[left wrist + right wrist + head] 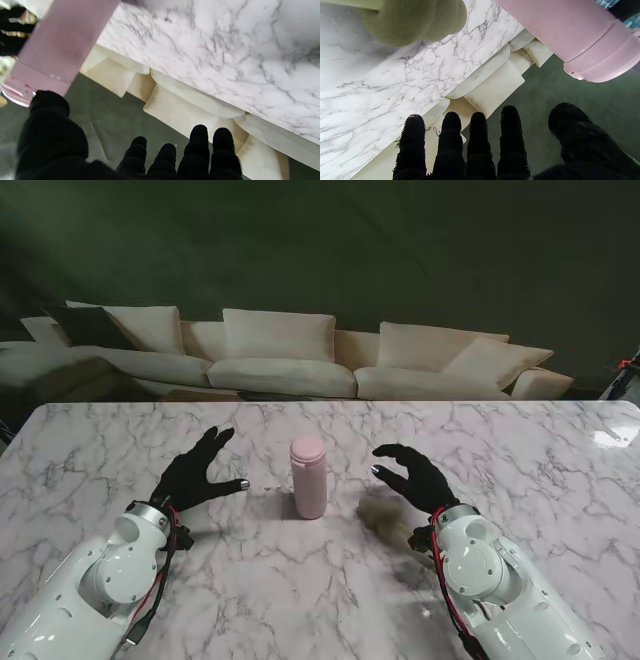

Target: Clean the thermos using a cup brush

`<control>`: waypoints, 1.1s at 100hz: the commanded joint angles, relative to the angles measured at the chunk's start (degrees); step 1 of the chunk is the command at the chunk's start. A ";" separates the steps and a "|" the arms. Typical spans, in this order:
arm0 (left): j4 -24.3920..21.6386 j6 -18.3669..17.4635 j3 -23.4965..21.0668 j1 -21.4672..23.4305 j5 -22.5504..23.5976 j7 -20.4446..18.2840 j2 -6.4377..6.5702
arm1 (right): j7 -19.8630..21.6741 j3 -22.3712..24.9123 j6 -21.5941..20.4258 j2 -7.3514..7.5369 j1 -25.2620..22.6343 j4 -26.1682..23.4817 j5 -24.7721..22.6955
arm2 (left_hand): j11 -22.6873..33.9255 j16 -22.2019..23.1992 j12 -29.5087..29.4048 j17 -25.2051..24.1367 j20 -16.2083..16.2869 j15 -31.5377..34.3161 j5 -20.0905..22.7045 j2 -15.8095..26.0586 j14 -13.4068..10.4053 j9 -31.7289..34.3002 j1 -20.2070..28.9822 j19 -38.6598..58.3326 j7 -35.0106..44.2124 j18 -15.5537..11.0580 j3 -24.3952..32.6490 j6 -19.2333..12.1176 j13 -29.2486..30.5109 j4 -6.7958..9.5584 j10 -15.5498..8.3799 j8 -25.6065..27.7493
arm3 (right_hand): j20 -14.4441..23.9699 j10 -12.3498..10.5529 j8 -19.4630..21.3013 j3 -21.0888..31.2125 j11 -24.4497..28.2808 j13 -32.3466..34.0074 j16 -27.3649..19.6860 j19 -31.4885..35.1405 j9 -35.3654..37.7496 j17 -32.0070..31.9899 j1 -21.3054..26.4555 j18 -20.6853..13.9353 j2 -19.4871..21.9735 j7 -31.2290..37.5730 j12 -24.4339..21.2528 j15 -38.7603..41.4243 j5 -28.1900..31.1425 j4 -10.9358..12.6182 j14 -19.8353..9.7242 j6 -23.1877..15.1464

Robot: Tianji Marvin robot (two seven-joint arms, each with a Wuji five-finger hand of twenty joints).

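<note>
A pink thermos point(308, 476) stands upright with its lid on at the middle of the marble table point(540, 460). The olive sponge head of the cup brush point(381, 514) lies on the table to its right, partly under my right hand point(412, 475). That black-gloved hand hovers open, fingers spread, a little right of the thermos and touching nothing. My left hand point(198, 470) is open on the thermos's left, thumb pointing toward it with a gap between. The wrist views show the thermos point(62, 45) point(570, 32) and the brush head point(412, 20) beyond the fingertips.
A cream sofa point(290, 350) with cushions runs along the table's far edge, against a dark green backdrop. Marble surface extends to both sides of my arms.
</note>
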 commanded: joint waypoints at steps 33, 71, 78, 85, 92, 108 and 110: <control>2.60 -6.42 0.15 -3.76 2.40 -14.10 3.94 | 0.50 -0.92 0.63 -0.08 0.77 0.61 -0.16 | 3.38 0.11 3.49 2.97 4.13 -1.18 1.51 -8.14 -8.70 4.61 4.76 1.36 3.91 -8.82 1.08 8.37 2.73 -0.77 -0.74 6.22 | 0.15 -0.33 -0.29 -1.13 0.69 1.01 0.52 0.78 0.18 -0.06 -0.04 -0.24 1.84 -0.78 0.22 0.94 0.46 -0.90 -0.18 0.34; 10.65 -6.12 9.85 -12.07 -2.53 -14.86 3.57 | 0.43 -0.29 1.54 -0.05 -0.30 -1.18 -0.32 | 7.54 3.22 11.14 2.09 5.50 -0.77 -4.13 -10.32 -11.78 0.70 4.67 4.88 4.62 -10.41 1.04 2.57 1.95 -1.61 -7.42 12.88 | 0.12 -0.37 -0.24 -1.10 0.89 0.85 0.51 0.68 0.20 -0.22 -0.09 -0.33 1.84 -0.69 0.30 0.93 0.35 -0.90 -0.19 0.38; 11.64 -5.91 11.50 -13.51 -2.89 -14.97 3.49 | 0.27 -0.04 1.65 -0.07 -0.64 -1.56 -0.35 | 7.43 3.39 11.24 1.96 5.72 -0.84 -4.33 -10.30 -12.00 0.12 4.89 5.16 4.31 -10.80 1.15 2.51 1.70 -1.54 -7.37 13.18 | 0.12 -0.31 -0.24 -1.09 0.92 0.85 0.53 0.66 0.20 -0.25 -0.06 -0.33 1.83 -0.70 0.31 0.95 0.31 -0.90 -0.20 0.40; 12.45 -5.67 12.98 -14.87 -3.30 -14.96 3.38 | 0.08 0.18 1.70 -0.09 -0.94 -1.88 -0.43 | 7.34 4.07 12.01 1.58 5.94 -0.88 -3.64 -9.82 -11.81 -0.58 5.24 5.27 0.89 -11.19 1.20 3.11 1.20 -1.27 -5.43 11.45 | 0.11 -0.30 -0.23 -1.02 0.97 0.87 0.55 0.65 0.18 -0.27 0.05 -0.27 1.90 -0.67 0.33 0.99 0.35 -0.88 -0.23 0.44; 13.48 -5.41 14.28 -16.26 -3.61 -14.53 3.17 | -0.30 0.34 1.77 -0.05 -1.12 -1.99 -1.35 | 7.53 4.29 13.24 1.23 5.93 -0.97 -3.42 -9.50 -11.75 -1.04 5.28 5.10 -0.30 -11.39 1.21 3.22 0.60 -1.21 -4.14 9.50 | 0.12 -0.32 -0.19 -0.85 1.04 0.89 0.58 0.63 0.20 -0.28 0.39 -0.24 2.21 -0.60 0.36 1.05 0.37 -0.86 -0.22 0.50; 16.15 -4.90 17.42 -19.63 -5.77 -15.21 2.85 | -0.58 0.52 2.02 -0.17 -1.34 -2.25 -0.87 | 5.63 4.23 14.11 0.12 5.65 -1.47 -3.42 -9.61 -11.21 -2.68 5.06 4.15 -0.24 -11.79 1.02 2.57 -1.49 -1.36 -2.64 8.84 | 0.13 -0.26 -0.11 -0.90 1.22 0.82 0.65 0.60 0.15 -0.35 0.32 -0.38 2.16 -0.47 0.44 1.16 0.23 -0.94 -0.21 0.52; 16.38 -4.84 17.77 -19.93 -6.08 -15.29 2.80 | -0.62 0.48 2.05 -0.17 -1.32 -2.24 -0.95 | 4.63 4.11 14.61 0.09 5.53 -1.57 -3.36 -9.66 -11.23 -2.69 5.04 3.69 -0.36 -11.87 1.05 2.66 -1.77 -1.44 -2.59 8.28 | 0.14 -0.21 -0.11 -0.90 1.24 0.85 0.67 0.61 0.16 -0.33 0.30 -0.38 2.17 -0.48 0.45 1.20 0.16 -0.95 -0.22 0.51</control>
